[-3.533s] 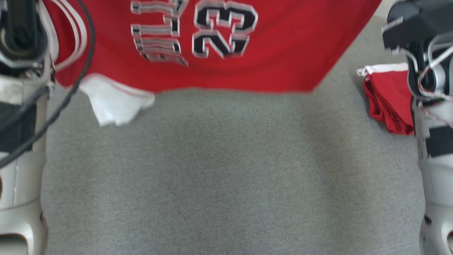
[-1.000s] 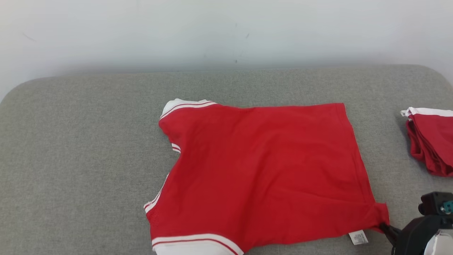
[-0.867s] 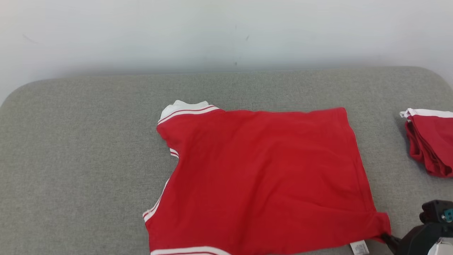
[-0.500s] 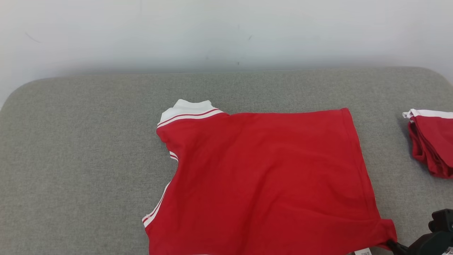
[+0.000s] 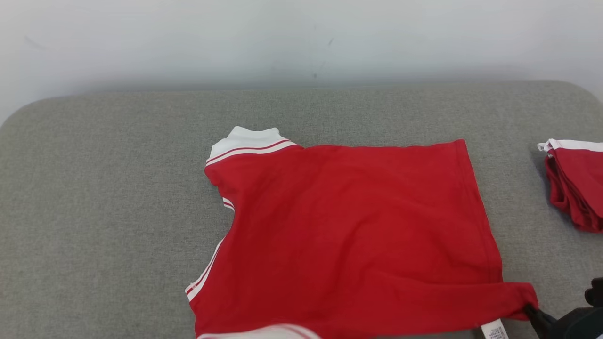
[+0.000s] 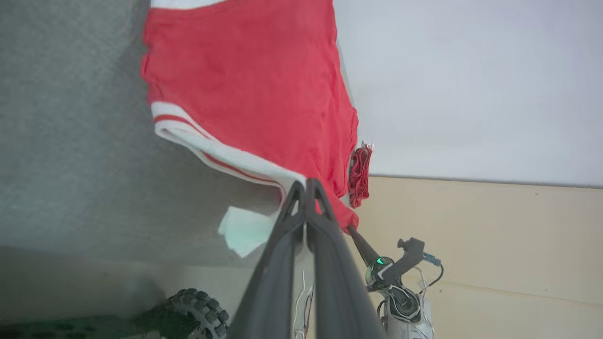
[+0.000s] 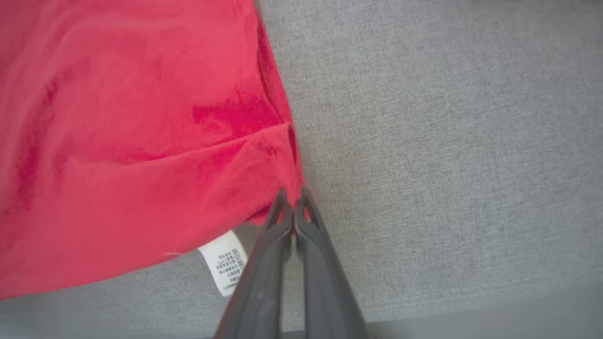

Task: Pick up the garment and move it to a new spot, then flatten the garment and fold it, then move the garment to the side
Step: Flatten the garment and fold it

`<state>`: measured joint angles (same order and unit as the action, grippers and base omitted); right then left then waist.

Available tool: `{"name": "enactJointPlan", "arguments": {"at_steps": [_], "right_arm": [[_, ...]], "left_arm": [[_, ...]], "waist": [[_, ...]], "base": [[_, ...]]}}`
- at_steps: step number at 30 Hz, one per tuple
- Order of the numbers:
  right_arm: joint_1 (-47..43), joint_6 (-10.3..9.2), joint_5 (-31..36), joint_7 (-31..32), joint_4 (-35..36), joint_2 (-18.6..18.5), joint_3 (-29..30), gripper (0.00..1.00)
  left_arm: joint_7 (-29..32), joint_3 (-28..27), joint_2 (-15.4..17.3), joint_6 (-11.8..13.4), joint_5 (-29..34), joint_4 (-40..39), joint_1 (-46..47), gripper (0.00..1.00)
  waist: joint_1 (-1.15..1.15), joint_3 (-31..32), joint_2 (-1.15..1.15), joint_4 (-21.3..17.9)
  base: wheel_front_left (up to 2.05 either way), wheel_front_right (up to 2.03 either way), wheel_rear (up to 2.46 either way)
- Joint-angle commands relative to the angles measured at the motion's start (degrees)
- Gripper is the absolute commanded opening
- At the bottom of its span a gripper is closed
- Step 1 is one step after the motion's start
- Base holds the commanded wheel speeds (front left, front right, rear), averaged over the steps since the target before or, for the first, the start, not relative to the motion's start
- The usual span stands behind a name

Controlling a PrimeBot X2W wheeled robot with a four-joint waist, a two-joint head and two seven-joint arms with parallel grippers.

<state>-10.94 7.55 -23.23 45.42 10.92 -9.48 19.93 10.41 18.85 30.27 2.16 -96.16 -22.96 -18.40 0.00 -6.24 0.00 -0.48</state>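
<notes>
The red garment (image 5: 348, 226) lies spread on the grey padded table (image 5: 94, 188), plain side up, near the middle and reaching to the near edge. Its white-banded end (image 5: 247, 141) points to the robot's left and its hem to the right.

Most of the cloth is flat. The near right hem corner is drawn out to a point, and a long crease runs back from it across the lower part. The right gripper (image 7: 293, 195) is clamped on that corner, fingers pressed together on the fabric, with a white care label (image 7: 225, 261) just beside them. The left gripper (image 6: 306, 184) is pinched shut on the near white-and-red trimmed edge at the other end.

By my reading the pick-up and move to a new spot are done and the flattening is under way, with both near corners held as if to pull the cloth taut. No fold has been made yet, and the last move to the side is also left.

A folded pile of similar red cloth with white trim (image 5: 577, 183) sits well apart at the table's right edge. Nothing here serves as a container; both pieces rest straight on the grey covering, with a pale wall (image 5: 282, 37) behind
</notes>
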Motion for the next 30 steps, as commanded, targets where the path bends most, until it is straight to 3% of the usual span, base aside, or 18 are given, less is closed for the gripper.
{"name": "enactJointPlan", "arguments": {"at_steps": [1,12,23,30], "right_arm": [[1.2,-0.15,0.7,-1.7,-0.6,0.4,-0.1,0.00],[8.3,-0.15,-1.6,-13.8,-3.9,1.1,-3.1,0.00],[16.4,-0.15,0.0,-23.6,-11.2,-1.0,-5.7,0.00],[18.5,-0.15,1.3,-25.8,-15.6,-2.4,-6.4,0.00]], "left_arm": [[-1.2,-0.6,-1.1,-0.9,1.2,0.3,2.1,0.00],[-9.5,1.2,-10.2,-1.4,12.3,12.7,19.5,0.00],[-14.9,4.4,-16.1,-2.4,21.3,25.9,32.5,0.00],[-17.4,4.8,-18.5,-3.9,23.5,30.3,37.8,0.00]], "waist": [[0.00,-0.2,0.00,0.2],[0.00,-1.9,0.00,0.4],[0.00,-5.4,0.00,0.2],[0.00,-6.5,0.00,0.9]], "base": [[0.00,0.00,0.00],[0.00,0.00,0.00],[0.00,0.00,0.00],[0.00,0.00,0.00]]}}
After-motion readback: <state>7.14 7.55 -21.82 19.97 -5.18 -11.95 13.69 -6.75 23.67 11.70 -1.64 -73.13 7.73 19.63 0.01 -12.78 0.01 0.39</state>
